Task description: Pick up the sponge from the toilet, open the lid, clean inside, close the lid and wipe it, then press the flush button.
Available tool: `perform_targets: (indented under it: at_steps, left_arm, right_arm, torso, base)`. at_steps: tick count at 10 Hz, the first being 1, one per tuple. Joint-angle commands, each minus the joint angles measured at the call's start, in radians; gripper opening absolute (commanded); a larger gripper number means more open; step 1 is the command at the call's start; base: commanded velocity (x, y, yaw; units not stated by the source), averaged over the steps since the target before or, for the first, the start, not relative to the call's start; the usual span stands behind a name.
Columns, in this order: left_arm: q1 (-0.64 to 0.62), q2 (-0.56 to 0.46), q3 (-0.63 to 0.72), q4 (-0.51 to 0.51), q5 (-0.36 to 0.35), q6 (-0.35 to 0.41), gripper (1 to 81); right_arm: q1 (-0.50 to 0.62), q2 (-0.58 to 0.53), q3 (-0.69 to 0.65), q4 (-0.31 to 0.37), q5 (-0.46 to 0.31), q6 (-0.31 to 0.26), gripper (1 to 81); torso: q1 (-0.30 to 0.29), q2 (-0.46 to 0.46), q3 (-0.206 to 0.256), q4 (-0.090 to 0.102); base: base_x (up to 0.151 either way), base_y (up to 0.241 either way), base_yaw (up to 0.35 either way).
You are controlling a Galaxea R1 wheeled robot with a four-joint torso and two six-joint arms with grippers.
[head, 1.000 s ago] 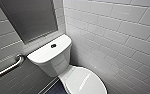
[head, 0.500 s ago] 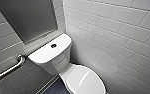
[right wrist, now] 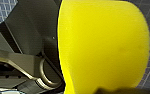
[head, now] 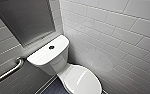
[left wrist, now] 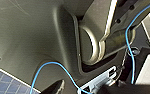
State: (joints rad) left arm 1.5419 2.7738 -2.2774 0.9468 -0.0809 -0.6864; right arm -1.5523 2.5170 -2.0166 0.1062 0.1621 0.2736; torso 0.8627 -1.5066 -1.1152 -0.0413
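Observation:
The white toilet (head: 53, 62) stands in the corner in the head view, with its boxy tank toward the back wall. The round dark flush button (head: 51, 47) sits in the middle of the tank top. The oval lid (head: 82, 80) lies shut over the bowl. The bright yellow sponge (right wrist: 103, 45) looms large in the right wrist view, above a dark tiled floor, and my right gripper (right wrist: 111, 90) is shut on it. My left gripper is open and holds nothing; its wrist view looks along the robot's own dark body (left wrist: 28, 37) and a blue cable (left wrist: 131, 50).
A metal grab bar (head: 8, 71) runs along the wall left of the tank. White tiled walls (head: 121, 42) close the corner behind and to the right of the toilet. Dark blue tiled floor (head: 54, 88) lies to the left of the bowl.

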Motion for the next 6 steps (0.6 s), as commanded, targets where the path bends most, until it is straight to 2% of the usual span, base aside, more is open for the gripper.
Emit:
perform_targets:
  at_steps: [1, 3, 6]
  left_arm:
    - [0.025, 0.035, -0.056, 0.007, 0.044, 0.001, 81.1]
    - [0.024, 0.041, -0.06, 0.001, 0.044, 0.001, 81.1]
    - [0.024, 0.072, -0.103, -0.003, 0.044, -0.001, 81.1]
  right_arm:
    - [-0.01, 0.027, -0.081, -0.013, -0.061, -0.004, 1.0]
    - [-0.01, 0.056, -0.132, -0.017, -0.064, -0.004, 1.0]
    - [-0.012, 0.154, -0.262, -0.049, -0.075, -0.007, 1.0]
  torso:
    - [-0.063, 0.097, 0.099, 0.0]
    - [-0.097, 0.148, 0.135, 0.0]
    - [-0.163, 0.248, 0.24, 0.0]
  base:
    - [0.0, 0.0, 0.0]
    - [0.0, 0.0, 0.0]
    - [0.0, 0.0, 0.0]
